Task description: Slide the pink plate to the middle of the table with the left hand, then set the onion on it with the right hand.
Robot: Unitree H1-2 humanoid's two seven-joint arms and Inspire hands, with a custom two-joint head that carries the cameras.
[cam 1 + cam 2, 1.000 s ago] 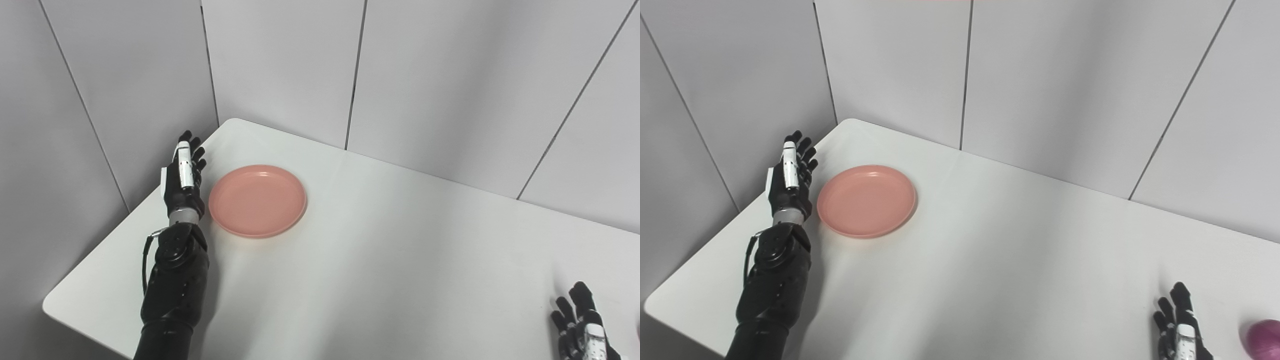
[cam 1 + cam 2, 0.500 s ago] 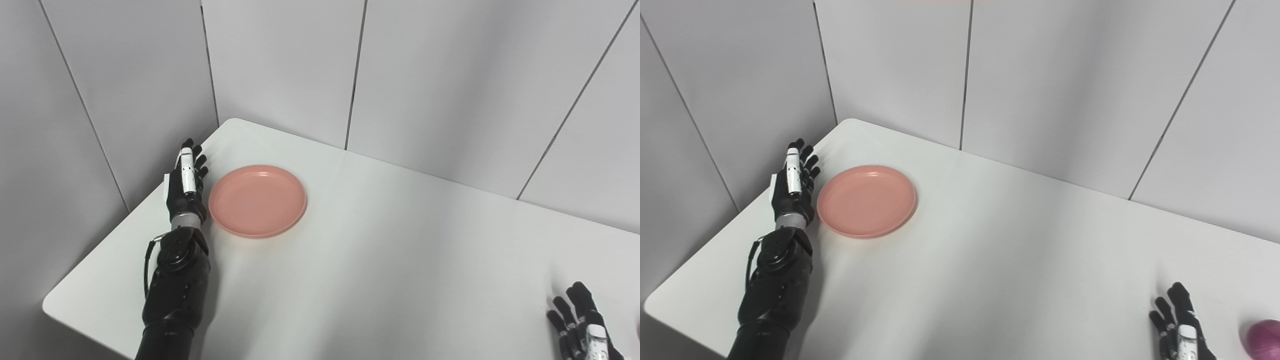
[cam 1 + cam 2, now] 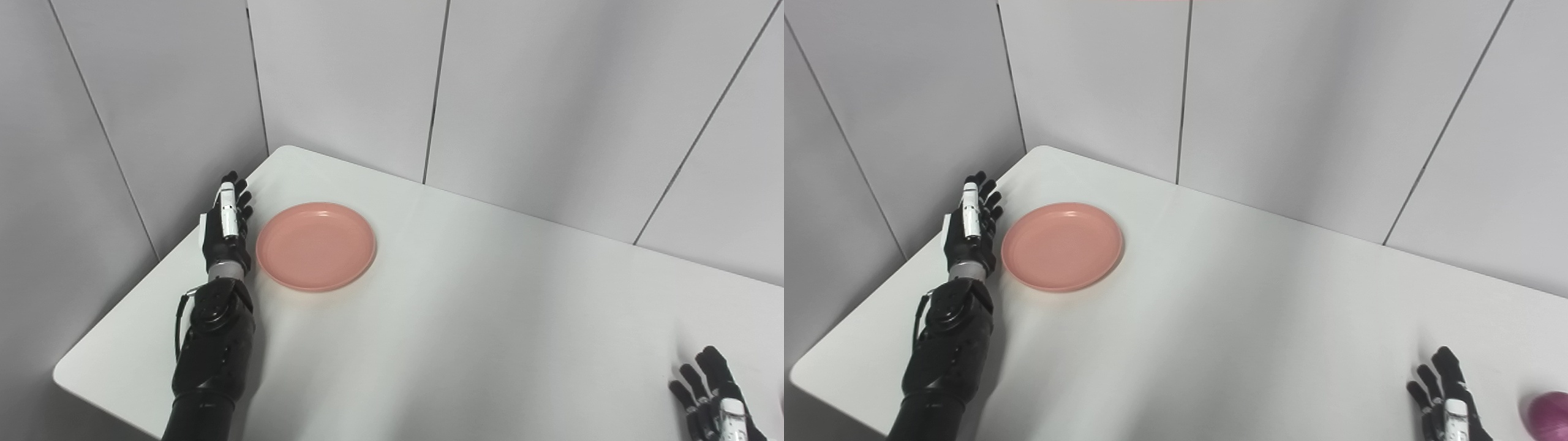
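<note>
A round pink plate (image 3: 315, 245) lies flat on the white table (image 3: 465, 318) near its far left corner. My left hand (image 3: 225, 224) stands edge-on just left of the plate's rim, fingers straight and apart, holding nothing; whether it touches the rim I cannot tell. My right hand (image 3: 1448, 404) rests open at the bottom right, partly cut off by the picture's edge. A purple onion (image 3: 1549, 414) sits on the table just right of that hand, seen only in the right eye view.
Grey wall panels (image 3: 343, 79) close in the table at the back and on the left. The table's left edge (image 3: 116, 318) runs close beside my left forearm.
My left hand has lowered a little and drawn closer to the plate's left rim. The plate has not moved. The right hand has stayed about where it was.
</note>
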